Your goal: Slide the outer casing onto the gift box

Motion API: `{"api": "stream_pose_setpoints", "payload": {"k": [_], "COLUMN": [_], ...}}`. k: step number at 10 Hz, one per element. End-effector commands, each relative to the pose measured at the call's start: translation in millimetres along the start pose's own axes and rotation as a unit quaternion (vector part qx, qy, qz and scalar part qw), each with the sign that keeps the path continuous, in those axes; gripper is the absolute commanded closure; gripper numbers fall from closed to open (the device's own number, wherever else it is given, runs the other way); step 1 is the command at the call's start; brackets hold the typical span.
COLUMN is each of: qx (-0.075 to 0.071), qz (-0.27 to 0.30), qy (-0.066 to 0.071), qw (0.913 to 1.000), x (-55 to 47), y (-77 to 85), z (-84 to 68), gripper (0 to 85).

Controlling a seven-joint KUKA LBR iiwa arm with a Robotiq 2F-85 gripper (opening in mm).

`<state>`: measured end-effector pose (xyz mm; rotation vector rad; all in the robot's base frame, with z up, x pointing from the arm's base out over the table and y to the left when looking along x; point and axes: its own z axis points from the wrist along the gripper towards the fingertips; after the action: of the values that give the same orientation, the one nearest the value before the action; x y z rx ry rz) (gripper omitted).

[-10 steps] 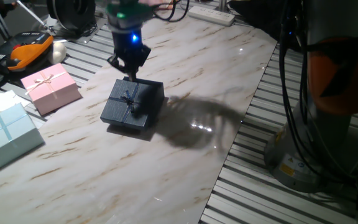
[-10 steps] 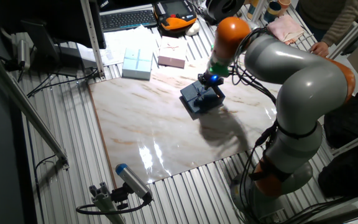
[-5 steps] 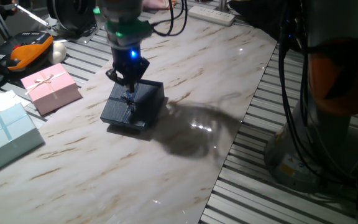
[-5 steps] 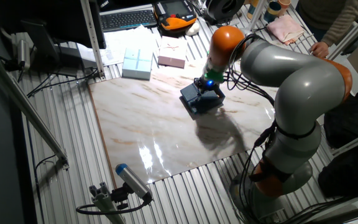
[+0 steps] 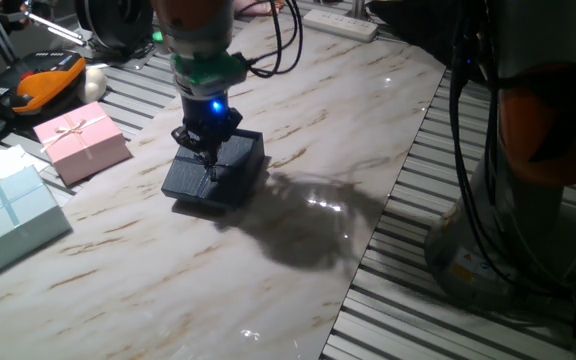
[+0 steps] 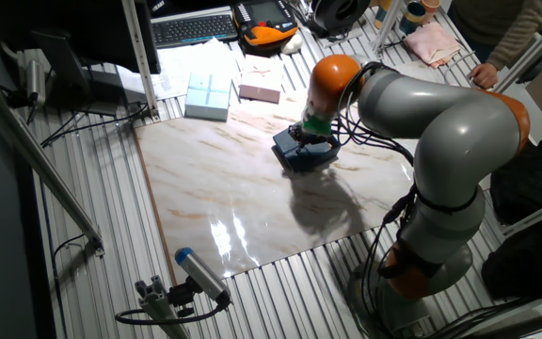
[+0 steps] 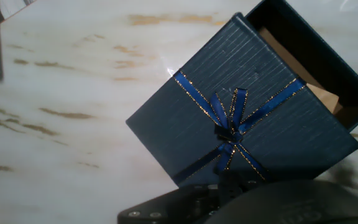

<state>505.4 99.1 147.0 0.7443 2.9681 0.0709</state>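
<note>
We are right over the gift box (image 7: 241, 118) now, the flat dark blue one with the thin ribbon cross and the little bow (image 7: 230, 132) on top. It lies on the marble table (image 5: 298, 100), tipped a bit, with its lid partly resting in or on the open base (image 7: 319, 53), the plain dark bottom part. In the hand view we can see the base's open top and its brown inside past the lid's edge, so the lid is not all the way on yet. Our gripper (image 5: 206, 152) hangs low over the lid, close to the bow, with the fingers closed and holding nothing. We think we are at the step of lining the 2 pieces up so they slide together. The next move should be soft: get the lid flat and square with the base's open top, then push straight so no corner catches. The pink box (image 5: 80, 140) and the pale blue box (image 5: 10, 212) sit close together, near the table's edge.
</note>
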Motion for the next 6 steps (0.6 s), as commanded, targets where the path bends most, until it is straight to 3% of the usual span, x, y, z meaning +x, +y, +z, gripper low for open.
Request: {"api": "stream_pose_setpoints", "payload": {"k": [1, 4, 5, 6], "qx": [-0.001, -0.002, -0.005, 0.002], "qz": [-0.007, -0.033, -0.041, -0.05], "qy": [0.006, 0.031, 0.034, 0.032], "qw": [1.0, 0.999, 0.9986, 0.9982], "x": [-0.8, -1.1, -1.1, -1.1], "y": [-2.1, -8.7, -8.7, -8.7], "z": [-1.6, -11.9, -11.9, -11.9], "gripper": [85.0, 85.0, 85.0, 85.0]}}
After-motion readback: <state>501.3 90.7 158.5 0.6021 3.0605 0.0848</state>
